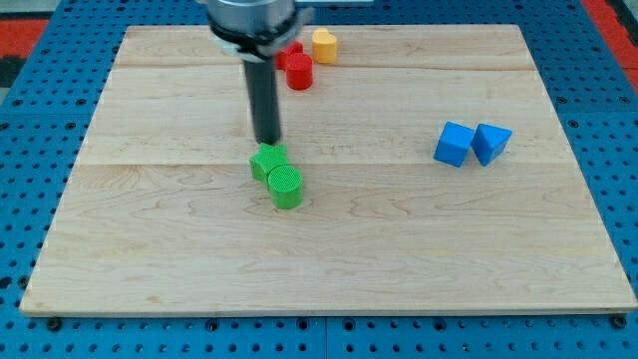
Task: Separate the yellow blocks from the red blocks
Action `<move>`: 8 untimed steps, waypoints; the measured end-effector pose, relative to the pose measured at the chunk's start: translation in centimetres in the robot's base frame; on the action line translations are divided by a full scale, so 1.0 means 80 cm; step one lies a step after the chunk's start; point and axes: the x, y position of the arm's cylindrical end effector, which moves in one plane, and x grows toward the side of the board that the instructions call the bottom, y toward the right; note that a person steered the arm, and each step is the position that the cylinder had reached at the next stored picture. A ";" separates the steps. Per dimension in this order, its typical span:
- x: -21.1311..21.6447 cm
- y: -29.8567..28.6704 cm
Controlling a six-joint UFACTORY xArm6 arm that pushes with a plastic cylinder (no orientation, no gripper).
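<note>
Camera view: wooden board (399,249) on a blue pegboard surface (30,150), and I place everything off the green pair near the board's middle. That pair is a green block of unclear shape (267,161) touching a green cylinder (286,186), the cylinder on the lower-right side of its partner. My tip (268,142) sits just above the upper green block, right at its top edge; touching or a hair apart, can't tell from this angle. The rod (265,100) runs straight up from there to the arm's dark mount (254,22) at the view's top. No gripper on this rig, so there is no open or closed state to report; the rod holds nothing. Task blocks are all well above the green pair, near the board's top edge: a red cylinder (300,72) up and slightly right of the greens, a second red block (289,53) touching it from behind and partly hidden by the mount, shape unclear. One yellow block (324,45), roughly heart-shaped, sits just right of the reds, close beside them but with a thin gap. Far to the right of the greens, at about their height, a blue cube (454,144) and a blue triangular block (490,142) sit touching side by side.
</note>
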 end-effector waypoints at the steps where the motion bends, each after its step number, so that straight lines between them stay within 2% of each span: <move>1: -0.067 -0.084; 2: -0.131 -0.109; 4: -0.230 -0.069; 5: -0.244 -0.053; 7: -0.213 0.079; 8: -0.209 0.113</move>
